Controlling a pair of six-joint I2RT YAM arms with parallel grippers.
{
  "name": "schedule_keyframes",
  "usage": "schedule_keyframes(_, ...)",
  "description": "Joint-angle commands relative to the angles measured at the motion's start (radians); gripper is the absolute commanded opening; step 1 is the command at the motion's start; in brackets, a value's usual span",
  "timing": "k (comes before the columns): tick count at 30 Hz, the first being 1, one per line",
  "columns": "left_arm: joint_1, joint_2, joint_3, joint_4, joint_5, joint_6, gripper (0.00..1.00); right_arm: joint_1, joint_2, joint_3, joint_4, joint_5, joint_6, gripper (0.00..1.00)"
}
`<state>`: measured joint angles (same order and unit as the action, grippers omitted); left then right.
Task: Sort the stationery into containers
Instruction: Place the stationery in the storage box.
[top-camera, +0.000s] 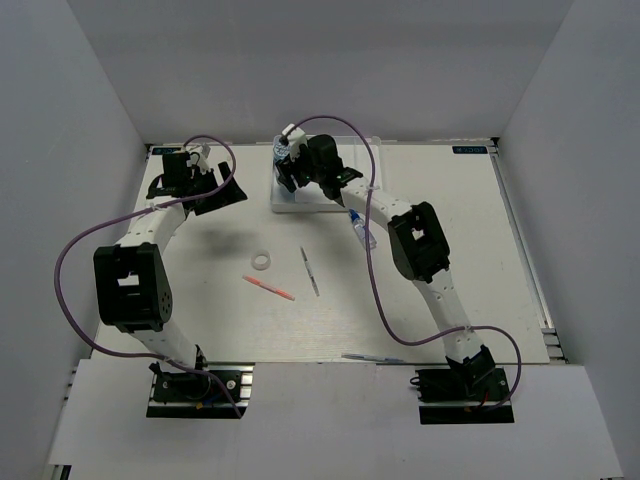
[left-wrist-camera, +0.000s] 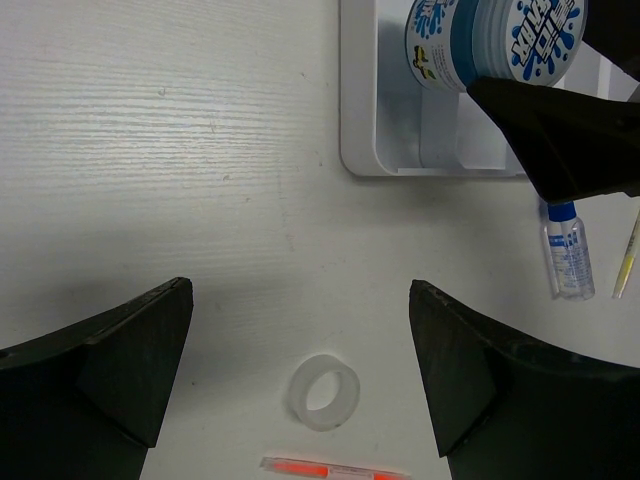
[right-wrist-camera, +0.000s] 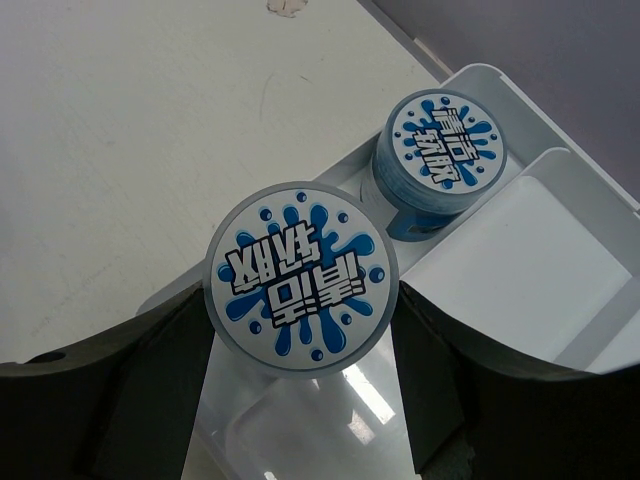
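Round blue-and-white patterned tub (right-wrist-camera: 445, 150) stands in an outer compartment of the white shallow plastic tray (right-wrist-camera: 530, 260). A second matching tub (right-wrist-camera: 300, 262) is pinched between the fingers of the right gripper (right-wrist-camera: 300, 305), just over the same tray. The left gripper (left-wrist-camera: 300, 290) hangs spread wide above the white table (left-wrist-camera: 150, 150), over a white tape ring (left-wrist-camera: 324, 392) and a thin pink pen (left-wrist-camera: 335, 467)
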<state>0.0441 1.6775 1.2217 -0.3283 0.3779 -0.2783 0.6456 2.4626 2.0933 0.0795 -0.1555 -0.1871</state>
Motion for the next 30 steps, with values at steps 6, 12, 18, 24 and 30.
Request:
schedule_keyframes(6, 0.007, -0.016, 0.024, 0.02, 0.019, 0.004, 0.98, 0.009, -0.002, 0.056, 0.117, 0.005, 0.0, 0.0)
schedule_keyframes(12, 0.016, -0.007, 0.03, 0.021, 0.019, 0.005, 0.98, 0.015, 0.015, 0.053, 0.124, 0.01, -0.012, 0.0)
schedule_keyframes(18, 0.016, -0.004, 0.029, 0.021, 0.021, 0.008, 0.98, 0.015, 0.027, 0.037, 0.12, 0.016, -0.018, 0.0)
schedule_keyframes(24, 0.016, -0.007, 0.019, 0.032, 0.029, 0.019, 0.98, 0.015, 0.035, 0.033, 0.112, 0.02, -0.008, 0.15)
schedule_keyframes(30, 0.016, -0.016, -0.001, 0.044, 0.038, 0.036, 0.97, 0.014, 0.027, 0.037, 0.098, 0.024, 0.044, 0.66)
